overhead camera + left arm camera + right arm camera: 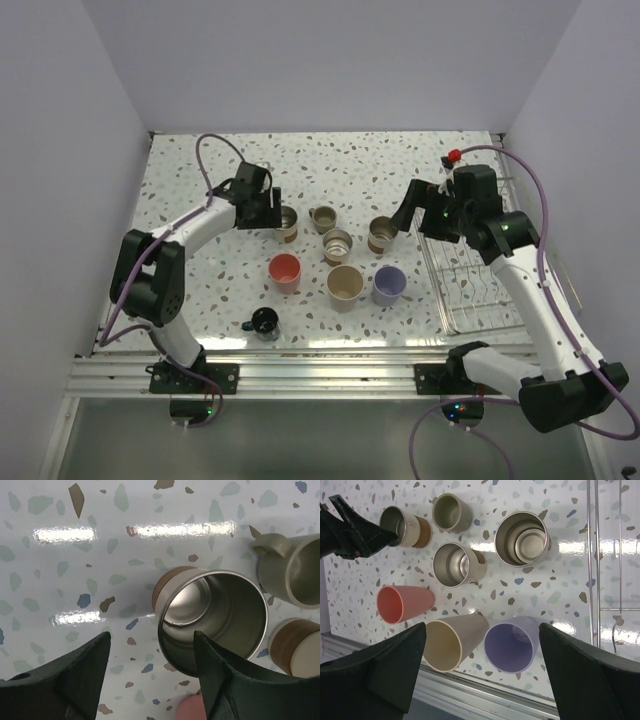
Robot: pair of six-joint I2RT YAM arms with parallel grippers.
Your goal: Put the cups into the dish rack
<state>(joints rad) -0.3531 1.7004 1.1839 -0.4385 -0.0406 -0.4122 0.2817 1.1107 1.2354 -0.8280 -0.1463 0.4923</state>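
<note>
My left gripper is open at a shiny steel cup with a brown base. One finger is inside its mouth, the other outside, and the near wall stands between them with a gap. Around it stand a tan mug, two more steel cups, a red-pink cup, a tan cup, a lavender cup and a small dark blue cup. My right gripper hangs open above the cups, holding nothing. The dish rack lies at the right with no cups in it.
White walls close in the table on the left, back and right. A metal rail runs along the near edge. The rack's wires show at the right of the right wrist view. A red cable fitting sits on the right arm.
</note>
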